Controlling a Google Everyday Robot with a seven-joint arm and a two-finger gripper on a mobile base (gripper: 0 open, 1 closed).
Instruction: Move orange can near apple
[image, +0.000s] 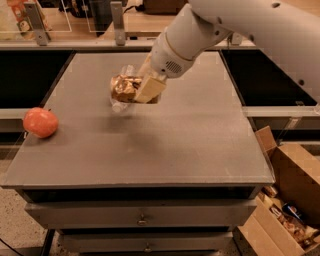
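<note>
My gripper is shut on the orange can, a shiny golden-brown can held on its side above the middle of the grey table. One cream finger lies across the can's right end. The apple, round and red-orange, sits at the table's left edge, well to the left of and nearer than the can. The white arm reaches in from the upper right.
A clear plastic water bottle lies on the table behind the can, mostly hidden by it. Open cardboard boxes stand on the floor at the right. Drawers are under the table. A shelf with posts runs along the back.
</note>
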